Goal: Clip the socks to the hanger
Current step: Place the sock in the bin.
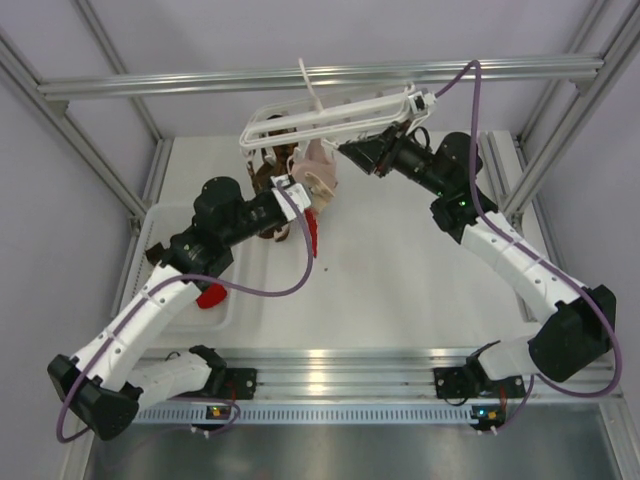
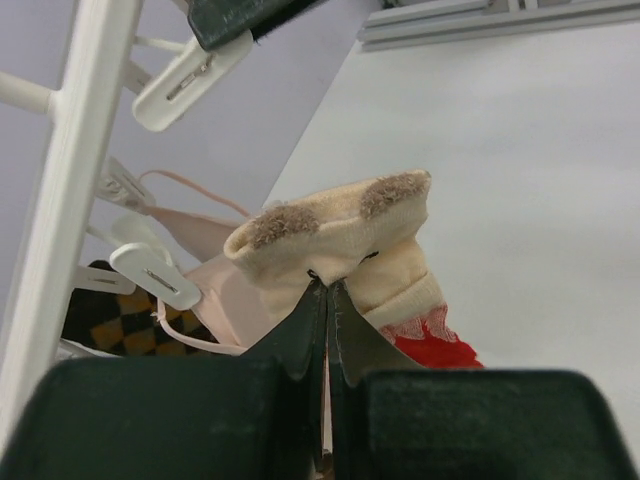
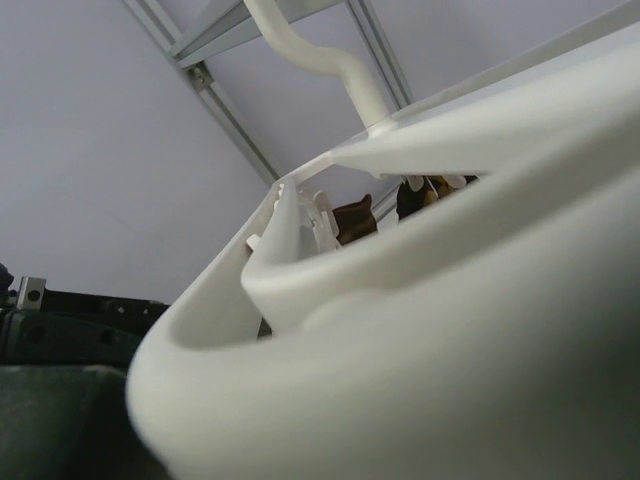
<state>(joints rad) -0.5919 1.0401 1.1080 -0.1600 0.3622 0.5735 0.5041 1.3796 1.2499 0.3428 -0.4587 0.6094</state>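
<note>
The white hanger (image 1: pixel 335 112) hangs tilted by its hook from the rear rail. A pale pink sock (image 1: pixel 318 165) and a brown patterned sock (image 1: pixel 268 178) hang from its clips. My left gripper (image 1: pixel 300 196) is shut on a red sock with a cream cuff (image 1: pixel 312 232) and holds it up just under the hanger. In the left wrist view the fingers pinch the cuff (image 2: pixel 330 235) next to a free white clip (image 2: pixel 160 275). My right gripper (image 1: pixel 355 150) grips the hanger's right side. The hanger frame (image 3: pixel 420 300) fills the right wrist view and hides the fingers.
A white tray (image 1: pixel 172 222) at the left holds another red sock (image 1: pixel 210 297). The aluminium rail (image 1: pixel 300 78) crosses the back, with frame posts at both sides. Another clip (image 2: pixel 190 78) dangles above the held sock.
</note>
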